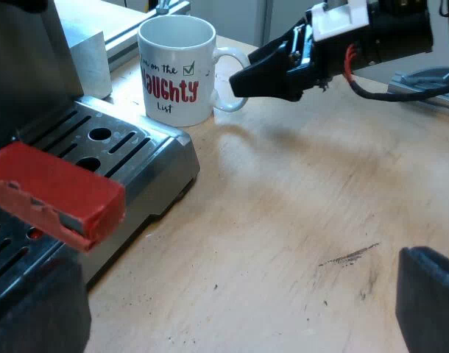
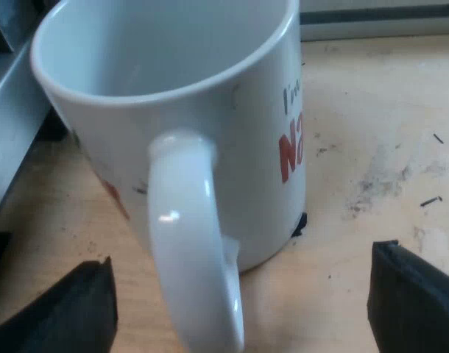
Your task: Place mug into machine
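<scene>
Where the left wrist view looks along the machine's front, the mug (image 1: 177, 70) stands upright on the wooden table (image 1: 298, 220), just beside the corner of the drip tray (image 1: 136, 143) and not yet on it. The right gripper (image 1: 243, 77) sits at the mug's handle (image 1: 228, 81). The left gripper (image 1: 232, 309) is spread wide over bare table, holding nothing. The holder's red handle end (image 1: 55, 195) juts out above the tray.

In the right wrist view the handle (image 2: 188, 243) lies between the right gripper's (image 2: 239, 265) fingers (image 2: 70, 301), which are spread apart and clear of it: released, nothing grasped.

Risks, as judged:
- An off-centre closure would push the handle and spin the mug.
- A handle-only hold may let the mug tilt.
- A low carry could catch the tray's edge.
- The rim could strike the red end.
</scene>
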Controlling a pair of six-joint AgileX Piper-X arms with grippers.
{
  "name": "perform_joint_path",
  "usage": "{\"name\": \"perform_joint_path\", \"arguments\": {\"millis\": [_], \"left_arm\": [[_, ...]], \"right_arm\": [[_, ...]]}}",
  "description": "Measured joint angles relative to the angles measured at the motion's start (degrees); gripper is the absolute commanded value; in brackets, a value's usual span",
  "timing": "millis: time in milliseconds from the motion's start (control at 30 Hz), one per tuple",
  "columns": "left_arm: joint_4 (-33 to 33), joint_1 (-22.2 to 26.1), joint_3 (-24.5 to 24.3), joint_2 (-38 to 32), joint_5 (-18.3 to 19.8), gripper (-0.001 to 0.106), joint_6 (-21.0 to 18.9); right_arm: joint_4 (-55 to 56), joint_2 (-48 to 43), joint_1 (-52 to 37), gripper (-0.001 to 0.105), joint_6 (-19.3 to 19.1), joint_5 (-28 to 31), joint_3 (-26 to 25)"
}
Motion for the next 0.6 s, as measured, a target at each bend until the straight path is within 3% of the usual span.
{"name": "perform_joint_path", "arguments": {"millis": [367, 433, 533, 600], "left_arm": [[-0.11, 0.0, 2.1, 0.0, 0.0, 0.085, 0.0], [-0.11, 0.0, 2.62, 0.0, 0.0, 0.085, 0.0], [-0.11, 0.0, 3.38, 0.0, -0.49, 0.085, 0.0], [-0.11, 0.0, 3.65, 0.0, -1.55, 0.085, 0.0]], "right_arm": [[-2.67, 8.48, 0.0, 0.068, 0.0, -0.15, -5.87], [-2.8, 9.15, 0.0, 0.055, 0.0, -0.99, -6.13], [-2.65, 9.53, 0.0, 0.015, 0.0, -1.61, -6.1], [-2.65, 9.53, 0.12, 0.0, 0.0, -1.66, -6.1]]}}
